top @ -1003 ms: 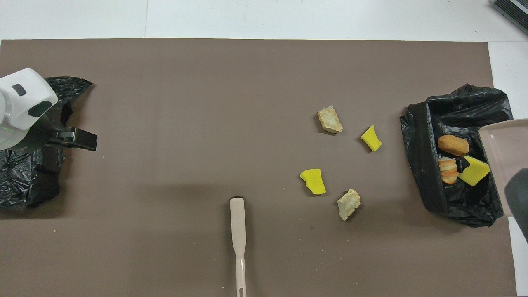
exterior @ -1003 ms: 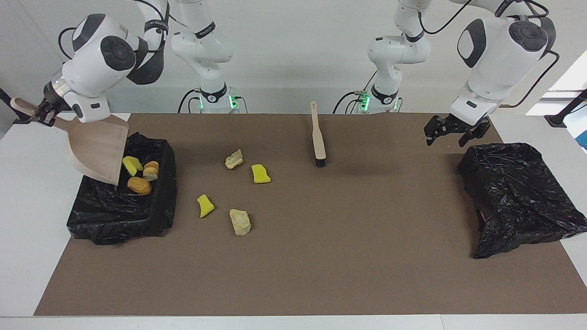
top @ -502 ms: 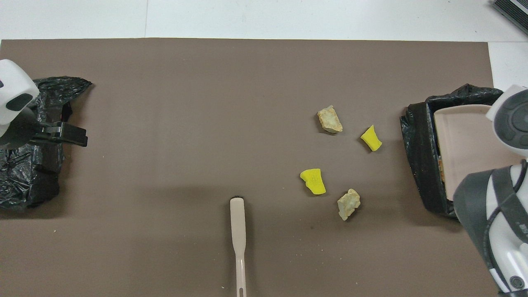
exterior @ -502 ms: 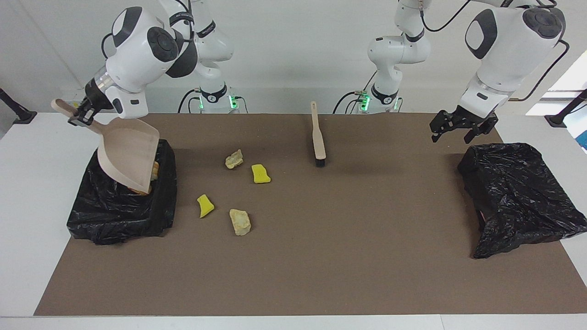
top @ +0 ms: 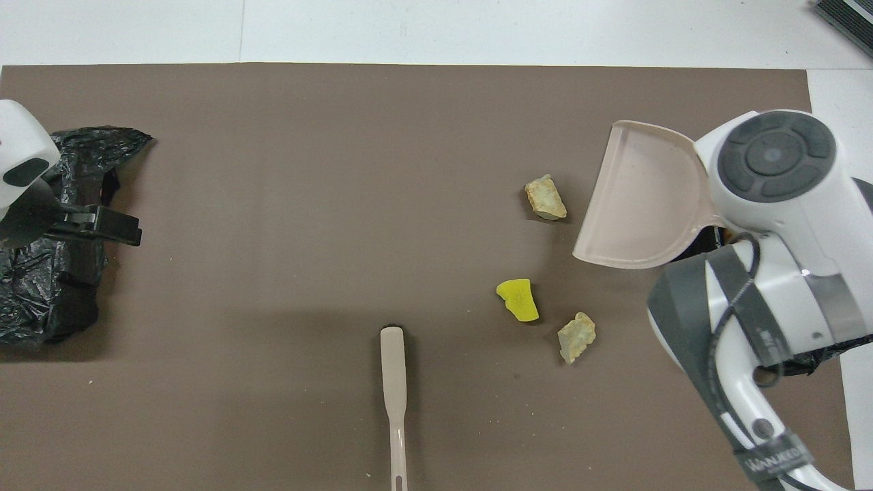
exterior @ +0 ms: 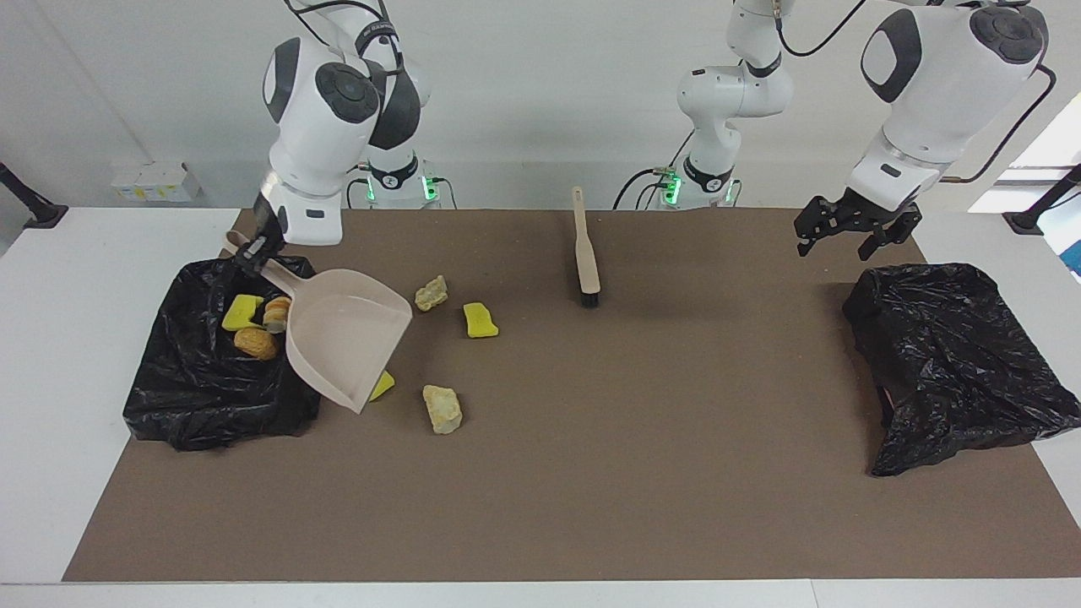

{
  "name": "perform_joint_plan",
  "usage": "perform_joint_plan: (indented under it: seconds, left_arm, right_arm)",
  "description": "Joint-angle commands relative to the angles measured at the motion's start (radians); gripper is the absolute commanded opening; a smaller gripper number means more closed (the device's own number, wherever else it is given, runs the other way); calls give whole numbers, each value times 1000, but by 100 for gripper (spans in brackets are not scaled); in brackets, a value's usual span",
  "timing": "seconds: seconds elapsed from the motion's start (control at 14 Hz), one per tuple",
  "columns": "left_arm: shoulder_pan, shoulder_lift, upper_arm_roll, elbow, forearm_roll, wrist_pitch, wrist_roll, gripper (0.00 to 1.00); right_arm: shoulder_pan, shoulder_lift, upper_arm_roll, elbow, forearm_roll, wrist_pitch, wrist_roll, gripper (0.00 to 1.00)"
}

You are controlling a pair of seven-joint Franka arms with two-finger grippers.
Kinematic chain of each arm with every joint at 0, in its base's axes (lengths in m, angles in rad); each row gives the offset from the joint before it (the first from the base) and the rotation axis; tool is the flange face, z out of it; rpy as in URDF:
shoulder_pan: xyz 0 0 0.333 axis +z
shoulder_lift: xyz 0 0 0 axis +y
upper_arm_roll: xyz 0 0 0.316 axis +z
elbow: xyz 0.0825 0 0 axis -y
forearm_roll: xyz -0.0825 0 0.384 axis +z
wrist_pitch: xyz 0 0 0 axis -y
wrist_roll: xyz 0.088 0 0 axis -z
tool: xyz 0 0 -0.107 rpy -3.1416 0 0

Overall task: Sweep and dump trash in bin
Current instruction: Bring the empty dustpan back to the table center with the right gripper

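Note:
My right gripper (exterior: pixel 252 253) is shut on the handle of the pinkish-beige dustpan (exterior: pixel 346 346), held tilted over the edge of the black-bagged bin (exterior: pixel 194 405) and the mat. The pan (top: pixel 641 198) looks empty. In the bin lie a yellow sponge chunk (exterior: pixel 242 311), a striped lump (exterior: pixel 276 312) and an orange-brown lump (exterior: pixel 256 342). On the mat lie two beige lumps (exterior: pixel 431 293) (exterior: pixel 442 409), a yellow chunk (exterior: pixel 480 320) and another chunk (exterior: pixel 382 386) half hidden by the pan. My left gripper (exterior: pixel 849 236) is open and empty in the air.
The beige-handled brush (exterior: pixel 586 249) lies on the brown mat (exterior: pixel 633 473), nearer to the robots than the trash; it also shows in the overhead view (top: pixel 393 395). A second black bag (exterior: pixel 954 363) sits at the left arm's end, under my left gripper (top: pixel 102 225).
My right arm has swung the dustpan from its tipped pose over the bin toward the mat's middle, uncovering three bits in the bin. The left gripper has risen slightly.

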Motion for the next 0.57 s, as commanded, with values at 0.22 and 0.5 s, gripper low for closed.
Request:
perform_joint_plan:
  seconds: [0.22,0.5]
  left_arm:
    - [14,-23,-7,-15,-12,-23,23,100]
    - [14,-35,-7,-39,-12,-11,25,100]
  right_arm:
    - [66,164,-4,214,331,-43,518,0]
    - [223,319,-2,382,459,-46,940,0]
